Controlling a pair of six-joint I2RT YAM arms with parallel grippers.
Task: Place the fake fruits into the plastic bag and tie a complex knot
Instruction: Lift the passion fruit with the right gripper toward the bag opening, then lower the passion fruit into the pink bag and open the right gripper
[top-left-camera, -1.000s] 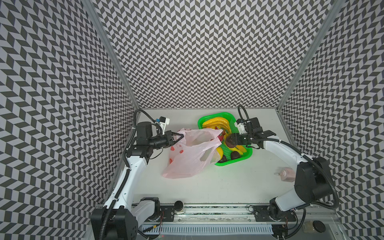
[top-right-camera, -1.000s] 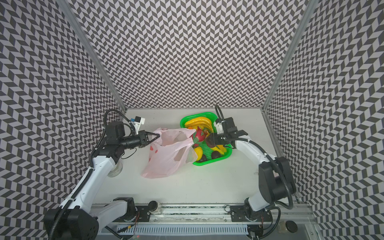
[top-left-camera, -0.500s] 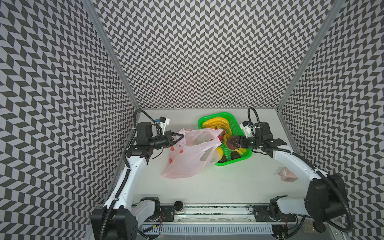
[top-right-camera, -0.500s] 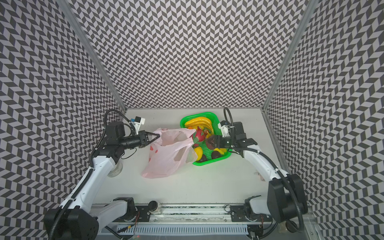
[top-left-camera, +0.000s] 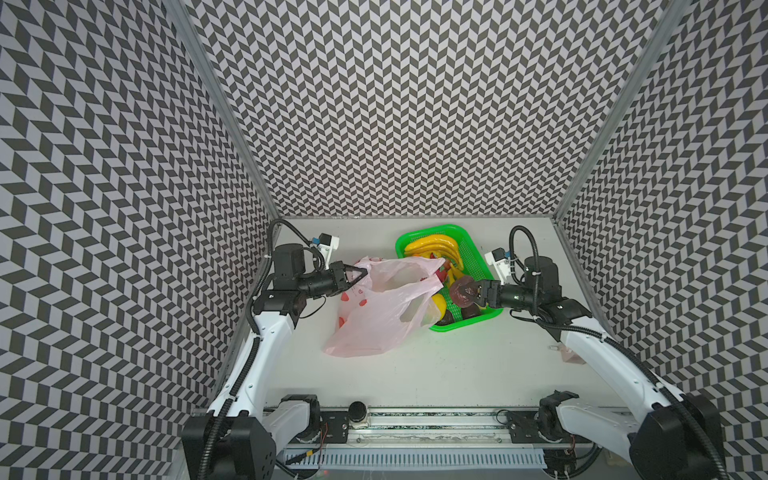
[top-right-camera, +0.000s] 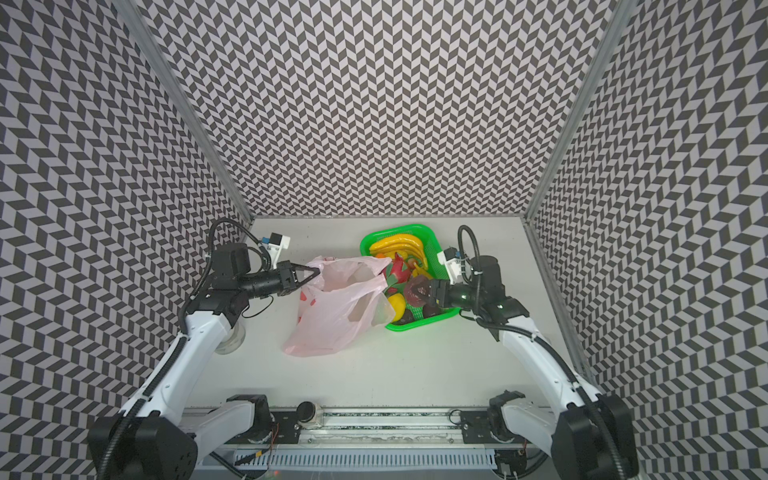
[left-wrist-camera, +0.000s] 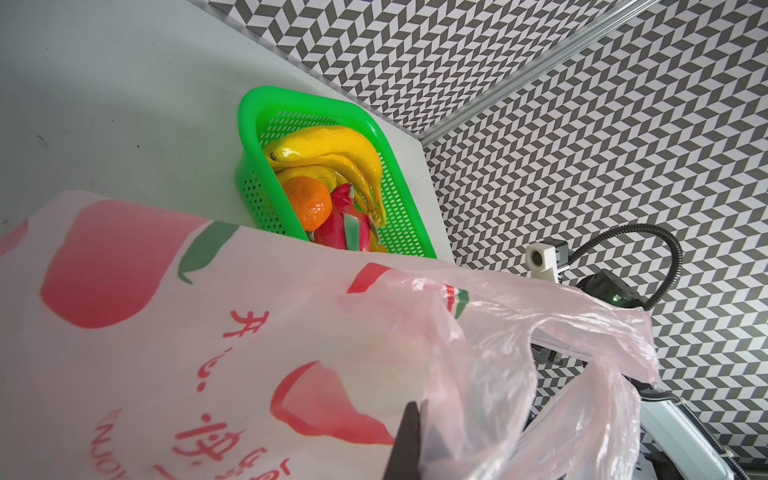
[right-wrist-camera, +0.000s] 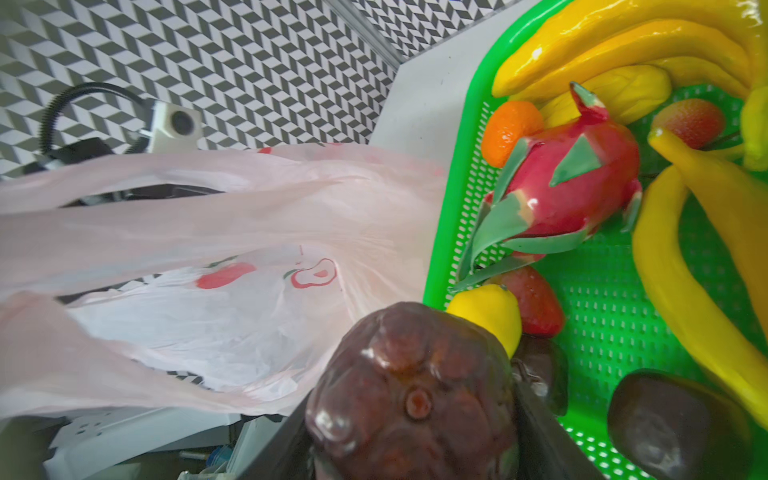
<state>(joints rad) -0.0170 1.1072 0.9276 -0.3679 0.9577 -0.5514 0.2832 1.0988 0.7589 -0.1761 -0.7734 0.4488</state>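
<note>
The pale-pink plastic bag (top-left-camera: 374, 307) (top-right-camera: 332, 307) hangs with its mouth open upward beside the green basket (top-left-camera: 461, 325). My left gripper (top-left-camera: 361, 272) (top-right-camera: 316, 272) is shut on the bag's rim and holds the mouth up. My right gripper (top-left-camera: 471, 291) (top-right-camera: 424, 291) is shut on a dark brown-purple fruit (top-left-camera: 460, 287) (right-wrist-camera: 411, 374), held above the basket's near end, just beside the bag's mouth. Bananas (top-left-camera: 434, 245) (left-wrist-camera: 332, 145), an orange (left-wrist-camera: 309, 203), a dragon fruit (right-wrist-camera: 573, 183) and a lemon (right-wrist-camera: 486, 311) lie in the basket.
Chevron-patterned walls close in the back and both sides. A small pinkish object (top-left-camera: 569, 355) lies by the right arm near the right wall. A clear round thing (top-right-camera: 230, 338) sits under the left arm. The basket (top-right-camera: 415, 326) touches the bag.
The right arm has swung out to the right, so its wrist now points left at the bag. The dark fruit stays in its jaws over the basket. The left arm has not moved.
</note>
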